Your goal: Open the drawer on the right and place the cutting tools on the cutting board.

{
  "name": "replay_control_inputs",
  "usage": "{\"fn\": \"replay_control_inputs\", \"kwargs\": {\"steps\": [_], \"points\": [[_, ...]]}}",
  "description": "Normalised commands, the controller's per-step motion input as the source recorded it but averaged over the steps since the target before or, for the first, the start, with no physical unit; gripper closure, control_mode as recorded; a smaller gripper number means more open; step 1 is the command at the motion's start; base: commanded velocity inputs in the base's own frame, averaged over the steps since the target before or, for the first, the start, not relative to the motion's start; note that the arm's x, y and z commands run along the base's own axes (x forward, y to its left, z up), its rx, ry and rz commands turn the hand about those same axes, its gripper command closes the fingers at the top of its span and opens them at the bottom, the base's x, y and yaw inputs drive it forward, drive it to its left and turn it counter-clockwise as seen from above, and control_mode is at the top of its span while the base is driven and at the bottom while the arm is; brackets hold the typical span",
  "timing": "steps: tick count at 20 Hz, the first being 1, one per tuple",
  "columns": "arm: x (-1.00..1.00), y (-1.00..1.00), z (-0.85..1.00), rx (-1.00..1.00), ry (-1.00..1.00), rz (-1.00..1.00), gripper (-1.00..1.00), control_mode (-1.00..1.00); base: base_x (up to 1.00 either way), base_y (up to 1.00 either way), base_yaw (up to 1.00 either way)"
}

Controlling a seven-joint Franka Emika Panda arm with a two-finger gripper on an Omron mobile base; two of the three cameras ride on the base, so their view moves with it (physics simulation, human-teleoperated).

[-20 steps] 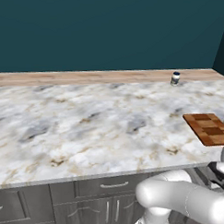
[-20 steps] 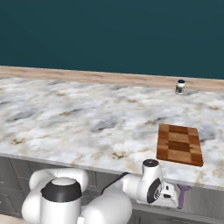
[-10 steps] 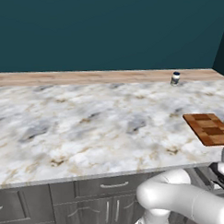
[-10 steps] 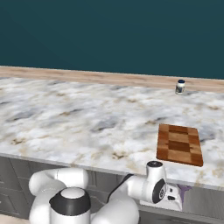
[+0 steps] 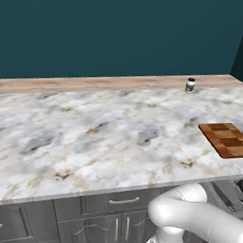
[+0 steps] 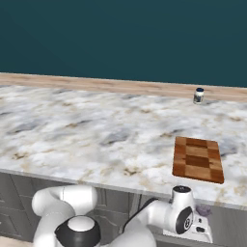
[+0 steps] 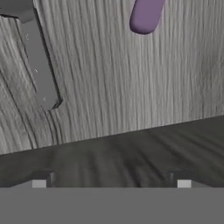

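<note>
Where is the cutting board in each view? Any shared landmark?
Left base view: cutting board at the right edge of the counter.
Right base view: right of centre, near the counter's front edge.
Hand view: looks into the drawer instead.
Shared landmark: jar at the counter's back.

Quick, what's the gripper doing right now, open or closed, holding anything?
Gripper: open, holding nothing, over the grey inside of the open drawer; a purple tool lies ahead of it, untouched.

Purple cutting tool (image 7: 146,15) cropped by the hand view's top edge; grey blade (image 7: 37,57) likewise. Cutting board (image 5: 227,140) clipped at right.
</note>
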Motion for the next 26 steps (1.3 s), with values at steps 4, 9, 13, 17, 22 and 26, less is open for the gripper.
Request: {"fn": "replay_control_inputs", "kwargs": {"steps": [4,9,13,17,22,26], "points": [[-0.67,-0.38,0.00,0.00,0.00,0.00,-1.00,-1.00,0.00,0.00,0.00],[-0.84,-0.40,-0.04,0.00,0.00,0.00,-1.00,-1.00,0.00,0.00,0.00],[-0.99,-0.41,-0.08,0.00,0.00,0.00,-1.00,-1.00,0.00,0.00,0.00],[-1.00,-0.44,-0.10,0.00,0.00,0.00,-1.00,-1.00,0.00,0.00,0.00],[-0.35,-0.08,0.05,0.00,-0.03,0.00,-1.00,-1.00,0.00,0.00,0.00],[0.34,0.27,0.29,0.00,-0.14,0.00,-1.00,-1.00,0.00,0.00,0.00]]}}
